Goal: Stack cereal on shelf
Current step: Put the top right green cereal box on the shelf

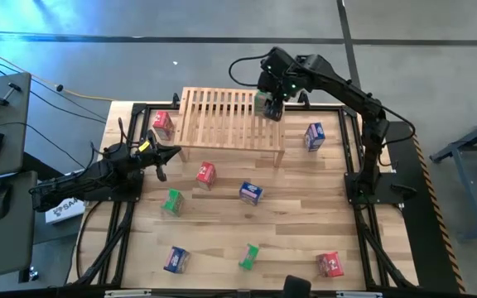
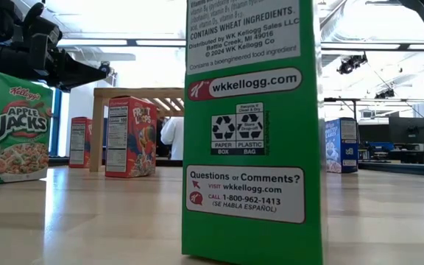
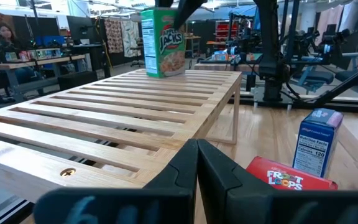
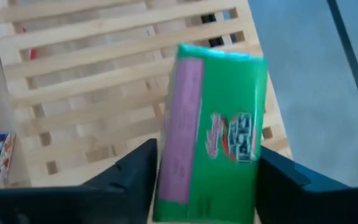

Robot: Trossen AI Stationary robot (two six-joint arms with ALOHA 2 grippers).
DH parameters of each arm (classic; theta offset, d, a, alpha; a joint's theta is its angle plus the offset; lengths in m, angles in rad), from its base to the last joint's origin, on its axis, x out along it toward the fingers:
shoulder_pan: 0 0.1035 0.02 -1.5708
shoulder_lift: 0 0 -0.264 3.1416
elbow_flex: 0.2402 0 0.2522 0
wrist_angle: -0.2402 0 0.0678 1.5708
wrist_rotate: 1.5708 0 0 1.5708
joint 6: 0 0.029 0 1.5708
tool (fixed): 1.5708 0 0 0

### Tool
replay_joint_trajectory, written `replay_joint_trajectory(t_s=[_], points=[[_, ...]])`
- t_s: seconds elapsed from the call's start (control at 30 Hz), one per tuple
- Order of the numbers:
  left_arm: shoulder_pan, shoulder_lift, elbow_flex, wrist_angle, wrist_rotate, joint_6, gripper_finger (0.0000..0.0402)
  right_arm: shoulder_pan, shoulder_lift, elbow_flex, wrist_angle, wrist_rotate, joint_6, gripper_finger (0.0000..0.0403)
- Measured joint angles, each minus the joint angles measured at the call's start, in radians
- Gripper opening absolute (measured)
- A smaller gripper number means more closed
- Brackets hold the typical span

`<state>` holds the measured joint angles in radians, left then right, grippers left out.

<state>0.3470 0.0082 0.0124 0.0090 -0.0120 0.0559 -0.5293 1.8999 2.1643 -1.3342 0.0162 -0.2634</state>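
The light-wood slatted shelf [image 1: 222, 116] stands at the table's far middle. My right gripper [image 1: 270, 103] is opening around a green cereal box [image 4: 211, 134] at the shelf's far right corner; the box also shows in the left wrist view [image 3: 162, 42]. My left gripper [image 1: 162, 161] is shut and empty, just off the shelf's near left corner, its closed fingers [image 3: 197, 168] pointing along the shelf. A red box [image 1: 163, 124] stands by the shelf's left end. Another red box [image 1: 206, 174] lies in front of the shelf. My right gripper has the green box's two broad faces [image 4: 166, 155] between its two opening fingers, near the box's top end. The fingers come from above, pointing down. The box stands upright with its bottom end on the shelf's slats [image 3: 166, 73].
Loose boxes lie on the plank table: blue [image 1: 250, 193], green [image 1: 172, 201], blue [image 1: 314, 135], blue [image 1: 175, 259], green [image 1: 249, 256], red [image 1: 330, 264]. The green one fills the low view's middle [image 2: 252, 125]. Most of the shelf top is bare.
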Motion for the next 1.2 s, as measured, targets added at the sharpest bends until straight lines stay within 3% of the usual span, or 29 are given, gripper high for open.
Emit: replay_joint_trajectory(t_s=[0.17, 0.3, 0.43, 0.63, 0.83, 1.07, 1.2], points=[[0.0, 0.0, 0.0, 0.0, 0.0, 0.0, 0.0, 0.006, -0.001, 0.0, 0.061, 0.0, -0.012, 0.0249], [0.0, 0.0, 0.0, 0.0, 0.0, 0.0, 0.0, 0.031, -0.006, 0.066, 0.038, 0.002, -0.032, 0.0245], [0.0, 0.0, 0.0, 0.0, 0.0, 0.0, 0.0, 0.084, -0.011, 0.192, -0.055, 0.052, -0.026, 0.0212], [0.0, 0.0, 0.0, 0.0, 0.0, 0.0, 0.0, 0.115, -0.113, 0.099, -0.127, 0.062, 0.021, 0.0118], [0.0, 0.0, 0.0, 0.0, 0.0, 0.0, 0.0, 0.091, -0.199, -0.137, -0.125, 0.062, 0.112, 0.0014], [0.0, 0.0, 0.0, 0.0, 0.0, 0.0, 0.0, 0.077, -0.391, -0.601, 0.282, 0.058, 0.154, 0.0015], [0.0, 0.0, 0.0, 0.0, 0.0, 0.0, 0.0, 0.054, -0.429, -0.776, 0.474, 0.065, 0.187, 0.0003]])
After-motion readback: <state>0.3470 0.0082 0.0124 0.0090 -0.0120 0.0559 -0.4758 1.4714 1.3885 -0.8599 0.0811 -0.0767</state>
